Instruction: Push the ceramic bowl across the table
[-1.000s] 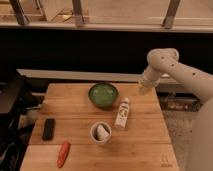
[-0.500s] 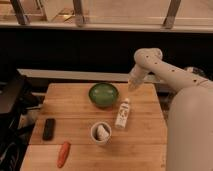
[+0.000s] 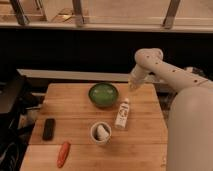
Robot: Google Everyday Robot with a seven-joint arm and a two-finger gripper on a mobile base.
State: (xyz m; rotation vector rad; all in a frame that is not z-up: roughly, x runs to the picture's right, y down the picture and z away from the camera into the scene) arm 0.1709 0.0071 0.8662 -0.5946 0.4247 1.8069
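From my station I saw the ceramic bowl (image 3: 102,94) sitting upright on the far middle of the wooden surface (image 3: 75,107). The tool (image 3: 134,86) hung at the end of the white arm (image 3: 165,72) just right of the bowl, near the surface's far edge and apart from the bowl; I could not tell whether it was wide or narrow. A white bottle (image 3: 122,113) lay near the bowl, a white cup (image 3: 100,133) closer in, a black block (image 3: 48,128) and an orange stick (image 3: 63,153) at the left.
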